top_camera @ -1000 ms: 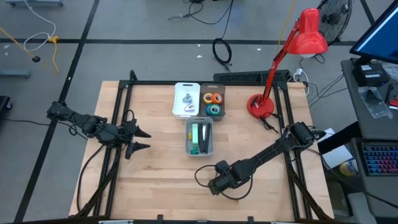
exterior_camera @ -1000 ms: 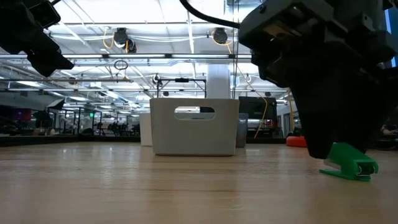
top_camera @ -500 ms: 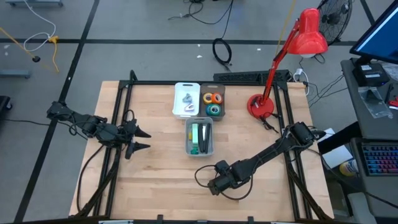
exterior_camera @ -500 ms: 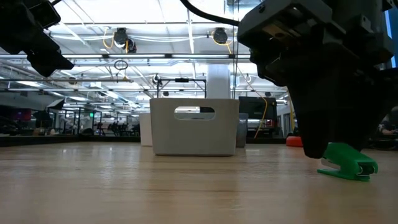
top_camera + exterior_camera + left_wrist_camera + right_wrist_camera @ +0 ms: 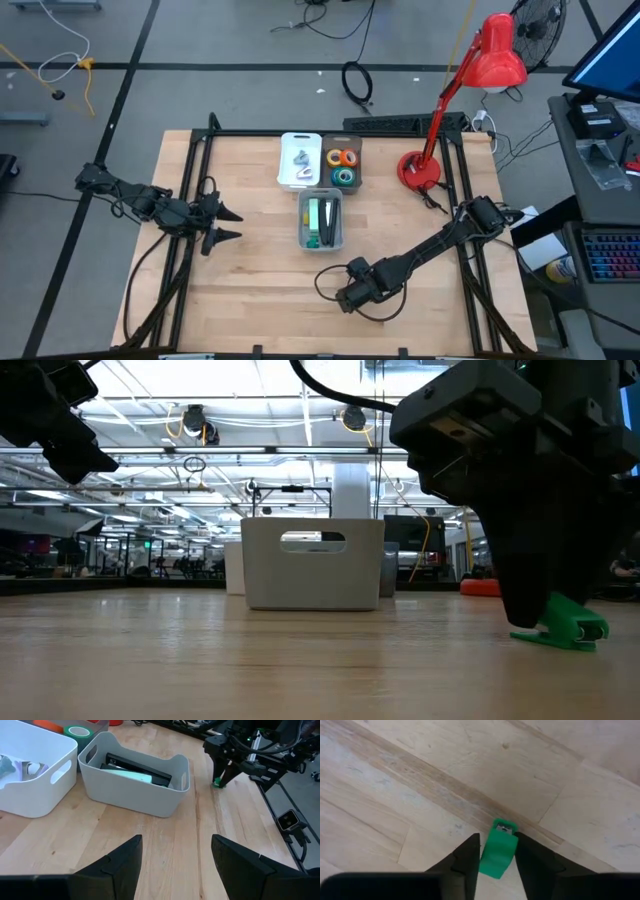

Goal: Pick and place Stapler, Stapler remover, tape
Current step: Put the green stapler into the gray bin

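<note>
1. Stapler, small green one (image 5: 497, 852): it lies on the bare wooden table (image 5: 240, 290), at lower centre of the high view and lower right of the low view. It is well apart from the bins.
2. Change, right gripper (image 5: 496, 836): a second ago its fingers stood wider around the stapler. Now they have narrowed, and the right wrist view shows each one against a side of the green body.
3. Change, low view: the right gripper (image 5: 530, 615) sits lower than before and covers more of the stapler, leaving the left foot and the right-hand end showing. The stapler is not yet lifted.
4. No change, left gripper (image 5: 228, 224): it hangs at centre left of the high view with its fingers spread wide, holding nothing.
5. No change, bins: the grey bin (image 5: 303, 240) at centre holds a green and a dark item. The white bin (image 5: 285, 160) above it holds small grey pieces. The tape rolls (image 5: 343, 158) sit in the compartment just right of the white bin.
6. Reading: the grasp appears just made, so the pick step is nearly done. Lift and carry towards the grey bin remain, and that bin is my guess at the destination.
</note>
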You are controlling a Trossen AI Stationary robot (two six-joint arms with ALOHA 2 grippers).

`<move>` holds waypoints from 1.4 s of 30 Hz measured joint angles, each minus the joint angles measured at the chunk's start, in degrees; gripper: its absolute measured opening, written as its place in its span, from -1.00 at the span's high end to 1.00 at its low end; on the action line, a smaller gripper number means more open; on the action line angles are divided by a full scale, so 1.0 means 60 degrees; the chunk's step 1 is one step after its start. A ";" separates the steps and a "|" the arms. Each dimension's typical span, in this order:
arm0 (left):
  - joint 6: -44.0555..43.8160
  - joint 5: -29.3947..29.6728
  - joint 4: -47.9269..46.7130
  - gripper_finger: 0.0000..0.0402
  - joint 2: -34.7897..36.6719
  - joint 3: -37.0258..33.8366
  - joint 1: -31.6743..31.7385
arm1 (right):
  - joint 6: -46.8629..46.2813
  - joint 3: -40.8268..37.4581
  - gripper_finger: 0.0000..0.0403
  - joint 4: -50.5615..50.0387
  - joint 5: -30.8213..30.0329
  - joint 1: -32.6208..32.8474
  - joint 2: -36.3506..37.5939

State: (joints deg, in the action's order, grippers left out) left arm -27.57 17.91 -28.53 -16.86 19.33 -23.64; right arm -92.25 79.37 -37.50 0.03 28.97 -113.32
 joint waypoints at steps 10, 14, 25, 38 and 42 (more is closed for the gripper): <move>-0.0018 0.0004 0.0004 -0.20 0.0000 0.0000 0.0000 | 0.0024 0.0000 0.67 -0.0009 0.0033 -0.0039 0.0056; -0.0025 0.0000 0.0010 -0.20 0.0000 0.0000 -0.0004 | 0.0095 -0.0004 0.64 -0.0011 0.0023 -0.0171 0.0404; -0.0057 0.0022 0.0013 -0.20 0.0000 0.0000 -0.0001 | 0.1458 -0.0004 0.65 0.0352 -0.1736 -0.1411 0.2104; -0.0364 0.0130 0.0042 -0.20 0.0000 0.0000 -0.0004 | 0.6350 -0.0010 0.64 0.2612 -0.0780 -0.4362 0.2125; -0.0357 0.0366 0.0040 -0.20 0.0000 0.0000 0.0000 | 0.7116 0.0011 0.63 0.2906 -0.0187 -0.4823 0.2005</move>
State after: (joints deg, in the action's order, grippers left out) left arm -29.71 20.11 -28.30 -16.86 19.33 -23.64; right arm -49.55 79.44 -20.06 -1.09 0.03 -101.29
